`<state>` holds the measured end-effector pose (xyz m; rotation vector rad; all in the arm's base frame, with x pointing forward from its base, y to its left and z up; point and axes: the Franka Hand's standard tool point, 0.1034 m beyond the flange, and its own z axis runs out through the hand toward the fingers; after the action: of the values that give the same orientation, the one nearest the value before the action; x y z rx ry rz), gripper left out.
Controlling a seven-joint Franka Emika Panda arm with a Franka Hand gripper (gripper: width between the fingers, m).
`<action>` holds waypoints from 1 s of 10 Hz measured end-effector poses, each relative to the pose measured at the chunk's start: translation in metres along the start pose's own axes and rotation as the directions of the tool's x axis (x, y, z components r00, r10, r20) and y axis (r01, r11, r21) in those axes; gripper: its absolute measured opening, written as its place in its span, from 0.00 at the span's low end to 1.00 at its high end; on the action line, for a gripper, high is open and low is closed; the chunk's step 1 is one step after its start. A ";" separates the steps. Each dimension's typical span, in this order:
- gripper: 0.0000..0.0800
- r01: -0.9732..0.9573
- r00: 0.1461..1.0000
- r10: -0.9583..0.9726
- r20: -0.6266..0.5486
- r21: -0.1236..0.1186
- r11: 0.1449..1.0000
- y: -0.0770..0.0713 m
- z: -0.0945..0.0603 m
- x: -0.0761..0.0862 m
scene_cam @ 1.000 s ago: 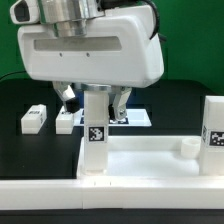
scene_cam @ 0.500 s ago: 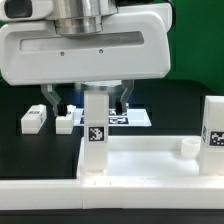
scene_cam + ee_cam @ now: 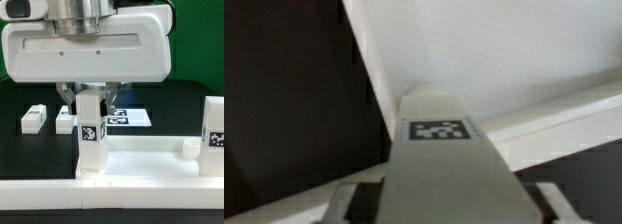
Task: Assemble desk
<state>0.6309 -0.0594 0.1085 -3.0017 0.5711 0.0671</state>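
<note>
The bench (image 3: 30,155) is black. A green wall (image 3: 195,50) stands behind it. The marker board (image 3: 140,118) lies flat on the bench, far back. Only part of it shows, with black-and-white tags on it. A long white bar (image 3: 40,192) lies across the front, from the exterior view's left to its right.

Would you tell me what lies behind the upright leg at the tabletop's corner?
Behind the upright leg the marker board shows on the exterior view's right; its other part is covered by the leg and the end effector.
</note>
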 end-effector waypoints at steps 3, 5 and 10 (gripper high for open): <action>0.36 -0.328 0.945 0.328 0.000 0.006 0.945 -0.004 -0.001 0.000; 0.36 -0.644 0.764 0.645 -0.006 0.047 0.764 -0.004 0.000 0.002; 0.36 -0.894 0.446 0.894 0.039 0.062 0.444 -0.006 0.002 0.000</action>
<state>0.6333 -0.0537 0.1064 -2.2205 2.0444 0.1042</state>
